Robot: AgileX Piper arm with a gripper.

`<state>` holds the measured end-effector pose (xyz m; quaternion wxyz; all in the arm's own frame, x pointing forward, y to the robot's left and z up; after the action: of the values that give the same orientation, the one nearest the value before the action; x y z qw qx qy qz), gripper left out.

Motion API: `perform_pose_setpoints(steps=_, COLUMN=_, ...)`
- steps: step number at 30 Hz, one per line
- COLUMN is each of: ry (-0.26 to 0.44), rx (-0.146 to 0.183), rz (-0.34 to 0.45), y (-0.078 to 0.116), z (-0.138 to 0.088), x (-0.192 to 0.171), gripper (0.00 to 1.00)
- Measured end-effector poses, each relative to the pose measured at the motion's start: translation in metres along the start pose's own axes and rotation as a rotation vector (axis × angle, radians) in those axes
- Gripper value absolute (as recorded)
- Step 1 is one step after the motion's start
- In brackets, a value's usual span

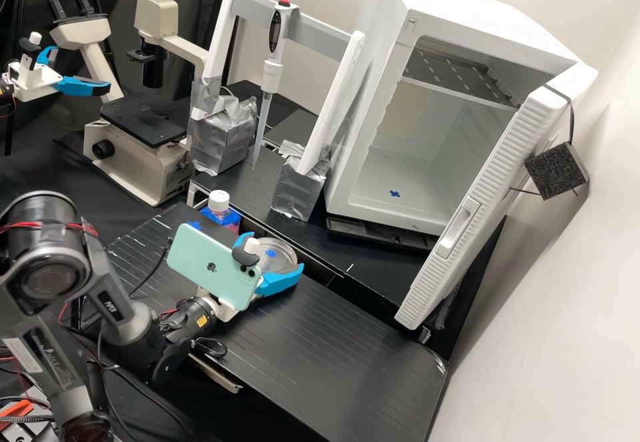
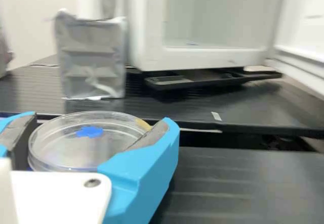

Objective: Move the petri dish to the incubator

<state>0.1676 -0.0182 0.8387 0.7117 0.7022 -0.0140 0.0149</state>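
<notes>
We have the gripper (image 1: 277, 250) with its jaws closed on the dish (image 1: 280, 262), outside the open incubator (image 1: 380, 49).

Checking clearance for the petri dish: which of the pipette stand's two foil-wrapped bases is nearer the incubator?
The right base in the high view, beside the incubator; the other base stands by the microscope.

The high view looks forward and down at a middling slant from off the arm, well back from the bench (image 1: 347, 355). The wrist view looks across low and close (just above the petri dish (image 1: 285, 263)), facing the incubator (image 1: 467, 9). Both share the dish, mid-frame in the high view, and the incubator, upper right there.
</notes>
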Motion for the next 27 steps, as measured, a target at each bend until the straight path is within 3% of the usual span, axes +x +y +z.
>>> perform_pose_setpoints(steps=4, ry=-0.017, rx=0.021, rz=0.073, y=0.012, z=-0.001, x=-0.008, gripper=0.0)
perform_pose_setpoints(steps=12, ry=-0.024, rx=0.043, rz=0.127, y=0.02, z=-0.001, x=-0.012, gripper=0.0)
perform_pose_setpoints(steps=18, ry=-0.041, rx=0.097, rz=0.167, y=0.019, z=-0.001, x=-0.007, gripper=0.0)
perform_pose_setpoints(steps=21, ry=-0.071, rx=0.118, rz=0.164, y=0.021, z=0.004, x=0.005, gripper=0.0)
perform_pose_setpoints(steps=27, ry=-0.065, rx=0.129, rz=0.236, y=0.043, z=0.01, x=0.046, gripper=0.0)
